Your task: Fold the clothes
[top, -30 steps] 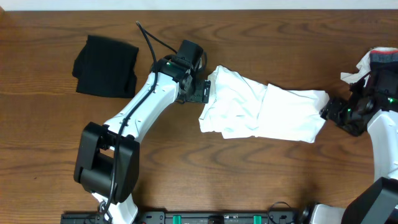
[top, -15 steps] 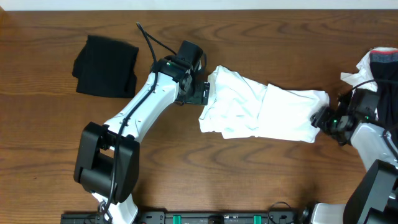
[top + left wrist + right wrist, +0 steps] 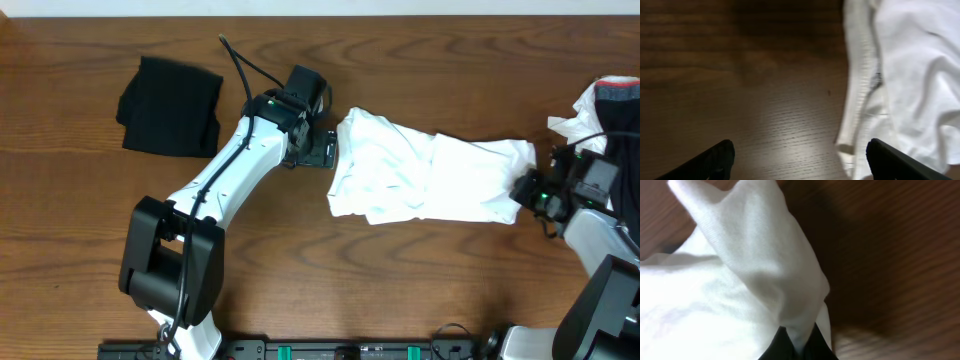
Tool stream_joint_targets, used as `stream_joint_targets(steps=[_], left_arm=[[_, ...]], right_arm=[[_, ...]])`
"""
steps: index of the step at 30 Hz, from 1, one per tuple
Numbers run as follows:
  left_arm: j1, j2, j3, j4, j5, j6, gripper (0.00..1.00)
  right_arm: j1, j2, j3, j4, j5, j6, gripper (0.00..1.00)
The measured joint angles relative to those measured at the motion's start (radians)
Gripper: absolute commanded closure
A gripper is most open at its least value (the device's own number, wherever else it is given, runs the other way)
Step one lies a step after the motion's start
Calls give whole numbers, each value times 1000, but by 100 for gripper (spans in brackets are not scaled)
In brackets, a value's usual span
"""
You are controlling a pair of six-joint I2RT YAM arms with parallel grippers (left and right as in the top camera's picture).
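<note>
Limp and light, the white T-shirt [image 3: 430, 180] lies crumpled on the bench [image 3: 420, 290] toward its right edge, one corner nipped by the clenched right pincer [image 3: 522, 188], the left pincer [image 3: 328, 150] released beside the opposite hem, another likely hold.

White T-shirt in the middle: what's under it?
Only the wooden table shows around the white T-shirt; its bunched layers hide whatever lies beneath. The right pincer pinches one end.
</note>
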Motion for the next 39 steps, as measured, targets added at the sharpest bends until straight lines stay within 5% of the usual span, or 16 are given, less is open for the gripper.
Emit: stream_joint_targets(steps=[6, 10, 14, 20, 30, 39], left_arm=[[0, 0, 0, 6, -22, 0, 14], [0, 0, 0, 8, -2, -2, 42], [-5, 0, 0, 14, 72, 0, 51], [-49, 2, 0, 83, 163, -21, 86], [-165, 121, 0, 274, 275, -110, 89], [-194, 249, -1, 270, 280, -136, 94]], right_arm=[[-71, 0, 0, 10, -91, -57, 99], [-74, 0, 1, 16, -137, -74, 99], [-74, 0, 1, 15, -159, -83, 99], [-74, 0, 2, 3, -166, -90, 99], [-74, 0, 3, -16, -169, -92, 99], [-74, 0, 7, -53, -168, -98, 99]])
